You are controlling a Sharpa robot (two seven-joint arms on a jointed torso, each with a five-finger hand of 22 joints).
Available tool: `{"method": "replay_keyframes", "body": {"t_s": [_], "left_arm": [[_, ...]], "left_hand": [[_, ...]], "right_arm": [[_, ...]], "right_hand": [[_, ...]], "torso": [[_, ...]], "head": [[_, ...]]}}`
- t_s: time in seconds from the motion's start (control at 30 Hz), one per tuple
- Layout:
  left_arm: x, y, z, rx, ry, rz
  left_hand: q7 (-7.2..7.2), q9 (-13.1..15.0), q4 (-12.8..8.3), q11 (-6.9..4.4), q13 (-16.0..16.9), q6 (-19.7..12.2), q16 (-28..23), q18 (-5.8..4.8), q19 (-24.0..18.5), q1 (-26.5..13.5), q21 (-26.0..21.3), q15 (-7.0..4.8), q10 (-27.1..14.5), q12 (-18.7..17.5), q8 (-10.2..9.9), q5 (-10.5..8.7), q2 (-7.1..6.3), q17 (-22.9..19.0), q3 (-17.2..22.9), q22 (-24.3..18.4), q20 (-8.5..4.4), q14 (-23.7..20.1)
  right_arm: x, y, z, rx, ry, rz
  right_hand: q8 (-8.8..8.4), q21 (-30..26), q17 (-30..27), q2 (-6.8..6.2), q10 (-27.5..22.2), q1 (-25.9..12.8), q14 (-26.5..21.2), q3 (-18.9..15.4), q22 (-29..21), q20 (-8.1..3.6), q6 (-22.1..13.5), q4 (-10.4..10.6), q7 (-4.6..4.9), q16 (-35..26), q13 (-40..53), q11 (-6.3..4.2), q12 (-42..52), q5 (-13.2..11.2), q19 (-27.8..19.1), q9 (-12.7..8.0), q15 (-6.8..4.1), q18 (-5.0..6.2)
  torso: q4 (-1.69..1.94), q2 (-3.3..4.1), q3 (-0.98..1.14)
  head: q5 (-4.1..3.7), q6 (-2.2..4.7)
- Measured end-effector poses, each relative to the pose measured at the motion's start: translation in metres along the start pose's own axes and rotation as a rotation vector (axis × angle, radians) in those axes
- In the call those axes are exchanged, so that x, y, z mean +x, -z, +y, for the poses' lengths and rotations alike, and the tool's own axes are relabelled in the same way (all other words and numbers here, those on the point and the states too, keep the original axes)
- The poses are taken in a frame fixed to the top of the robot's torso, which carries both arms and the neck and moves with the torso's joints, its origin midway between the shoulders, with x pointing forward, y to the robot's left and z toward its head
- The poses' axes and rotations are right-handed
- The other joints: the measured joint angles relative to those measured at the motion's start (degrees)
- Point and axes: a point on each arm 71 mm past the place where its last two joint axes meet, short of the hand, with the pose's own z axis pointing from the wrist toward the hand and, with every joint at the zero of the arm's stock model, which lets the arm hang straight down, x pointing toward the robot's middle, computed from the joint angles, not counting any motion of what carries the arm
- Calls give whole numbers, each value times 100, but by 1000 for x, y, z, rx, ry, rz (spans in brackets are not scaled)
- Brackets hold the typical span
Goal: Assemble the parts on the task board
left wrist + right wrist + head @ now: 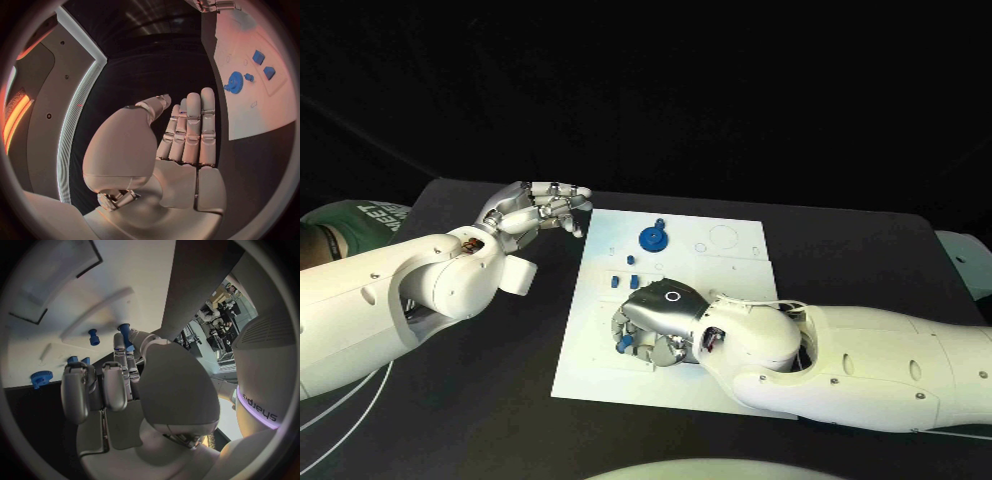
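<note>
Parts, small and blue, lie on the white board (733, 262) at the middle of the black table (877, 240). A blue gear (653, 239) sits near the board's far edge, shown also in the left wrist view (234, 82). Just nearer the robot, a short row of small blue pieces (629, 280) lies beside the right hand's back; two blocks (258, 56) and a small peg (249, 77) appear near the gear in the left wrist view.

Right hand (658, 325): lowered palm-down over the near left part of the board, fingers curled toward the surface. A blue peg (125, 333) stands against the fingertips (120, 342); whether it is pinched or merely touched cannot be told. A second peg (94, 336) stands just beside it, apart from the hand. Blue shows under the fingers in the head view (626, 341).

Left hand (538, 208): raised beside the board's far left corner, off the board, holding nothing. Its fingers (194, 127) lie straight and pressed side by side, the thumb apart from them.
</note>
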Motion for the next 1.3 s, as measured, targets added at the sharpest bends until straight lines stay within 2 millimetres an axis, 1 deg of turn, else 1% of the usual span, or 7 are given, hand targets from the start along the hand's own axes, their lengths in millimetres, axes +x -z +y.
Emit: {"method": "replay_keyframes", "body": {"t_s": [0.13, 0.33, 0.67, 0.83, 0.9, 1.0, 1.3], "left_arm": [[0, 0, 0, 0, 0, 0], [0, 0, 0, -1, 0, 0], [-1, 0, 0, -3, 0, -1], [-1, 1, 0, -4, 0, -1], [-1, 1, 0, -5, 0, -1], [-1, 1, 0, -6, 0, -1], [-1, 1, 0, -7, 0, -1]], "left_hand": [[0, 0, 0, 0, 0, 0, 0, 0, 0, 0, 0, 0, 0, 0, 0, 0, 0, 0, 0, 0, 0, 0], [0, 0, 0, 0, 0, 0, 0, 0, 0, 0, 0, 0, 0, 0, 0, 0, 0, 0, 0, 0, 0, 0], [0, 0, 0, 0, 0, 0, 0, 0, 0, 0, 0, 0, 0, 0, 0, 0, 0, 0, 0, 1, 0, 0], [0, 0, 0, 0, 0, 0, 0, 0, 0, 0, 0, 0, 0, 0, 0, 0, 0, 1, 0, 1, 0, 0], [0, 0, 0, 0, 0, 0, 0, 0, 0, 0, 0, 0, 0, 0, 0, 0, 0, 1, 0, 1, 0, 0], [0, 0, 0, 0, 0, 0, 0, 0, 0, 0, 0, 0, 0, 0, 0, 0, 0, 1, 0, 1, 0, 0], [0, 0, 0, 0, 0, 0, 0, 0, 0, 0, -26, 0, 0, 0, 0, 0, 0, 1, 0, -8, 0, 0]], "right_arm": [[1, -1, 1, -3, 1, 2], [3, -1, 1, -2, 0, 7], [3, -1, 0, 3, -1, 2], [2, 0, -1, 4, -3, -6], [2, 0, -1, 4, -5, -12], [1, 2, -2, 6, -10, -28], [-10, 19, -10, 23, -41, -124]], "right_hand": [[-78, 0, -2, -58, -25, -182, 0, 41, 0, 0, -144, 25, 58, 0, -1, 38, -61, -25, 0, 106, 0, 0], [-364, -29, -12, -196, -208, -369, -1, 93, -1, 0, -550, 30, 115, 19, -18, 116, -131, -72, 0, -36, 42, 0], [-389, -51, -21, -209, -209, -352, -1, 94, -1, 0, -604, 29, 111, 20, -15, 114, -131, -72, 0, -52, 42, 0], [-472, -71, -27, -254, -227, -397, -1, 121, -1, 0, -719, 27, 104, 19, -1, 96, -131, -94, 0, -76, 42, 0], [-564, -71, -37, -317, -248, -460, -1, 124, -1, 0, -876, 30, 99, 19, 15, 75, -131, -109, 0, -109, 42, 0], [-675, -71, -37, -335, -248, -481, -1, 124, -2, 0, -1077, 30, 70, 19, 32, 75, -131, -144, 0, -151, 42, 0], [-777, -71, -59, -389, -269, -534, -1, -39, 3, 0, -1296, 46, 26, 19, 88, 54, -57, -197, 0, -193, 42, 0]], "torso": [[0, 0, 1], [0, 0, 1], [0, 0, 5], [-3, 0, 8], [-3, 0, 8], [-3, 0, 8], [-6, -5, 8]], "head": [[0, -1], [-3, 7], [-10, 12], [-15, 13], [-16, 14], [-20, 15], [-50, 47]]}}
